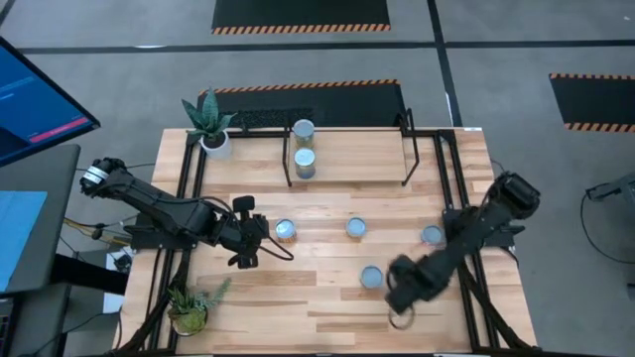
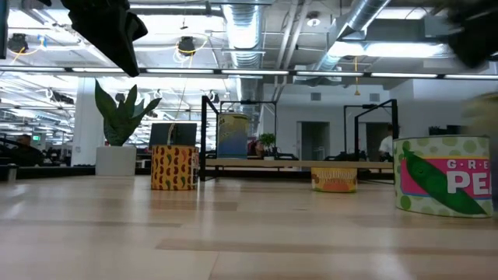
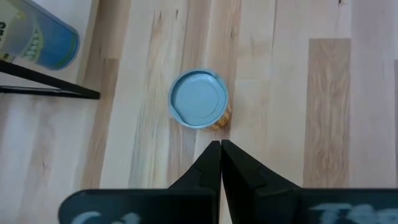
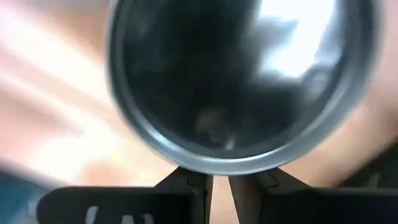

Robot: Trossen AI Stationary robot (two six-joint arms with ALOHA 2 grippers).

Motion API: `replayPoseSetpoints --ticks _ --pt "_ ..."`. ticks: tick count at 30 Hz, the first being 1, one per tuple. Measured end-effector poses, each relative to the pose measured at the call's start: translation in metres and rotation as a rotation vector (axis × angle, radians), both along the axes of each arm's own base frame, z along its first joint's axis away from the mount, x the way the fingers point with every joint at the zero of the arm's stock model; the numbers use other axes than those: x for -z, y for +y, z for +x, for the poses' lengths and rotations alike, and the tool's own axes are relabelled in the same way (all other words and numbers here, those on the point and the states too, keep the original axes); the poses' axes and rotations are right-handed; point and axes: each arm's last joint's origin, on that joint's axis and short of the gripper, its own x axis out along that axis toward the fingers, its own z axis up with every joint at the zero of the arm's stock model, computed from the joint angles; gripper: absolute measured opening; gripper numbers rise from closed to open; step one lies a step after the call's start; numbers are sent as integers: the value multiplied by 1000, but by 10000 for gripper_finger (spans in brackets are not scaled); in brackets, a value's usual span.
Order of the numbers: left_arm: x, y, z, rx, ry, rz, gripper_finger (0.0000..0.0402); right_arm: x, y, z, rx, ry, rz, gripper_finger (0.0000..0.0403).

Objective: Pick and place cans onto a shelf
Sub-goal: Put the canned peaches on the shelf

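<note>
With its fingers pressed together, the left gripper (image 3: 220,144) hovers just short of a can (image 3: 199,99) on the table (image 1: 327,297), likely lining up a grab, while the right gripper (image 1: 402,297), nearly closed, moves fast beside another can (image 4: 239,81), two cans already on the shelf (image 1: 347,159).

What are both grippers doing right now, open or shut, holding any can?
Left gripper: shut, empty, beside a can on the table.
Right gripper: nearly shut, empty, beside a can.
</note>
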Motion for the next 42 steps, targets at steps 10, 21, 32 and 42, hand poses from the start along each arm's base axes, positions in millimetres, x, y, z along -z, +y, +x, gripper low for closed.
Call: replayPoseSetpoints --ticks 10,21,32,42 --pt "0 1 0 -36 -20 17 0 -1 -90 54 126 -196 -306 70" --pt "-1 1 1 -45 -28 6 0 -63 -110 91 -145 -395 -362 70" --pt "-1 0 1 -33 -25 11 0 -110 -114 105 -331 -532 -460 98" --pt "-2 1 5 -18 -56 2 17 -108 -139 97 -303 -374 -453 231"
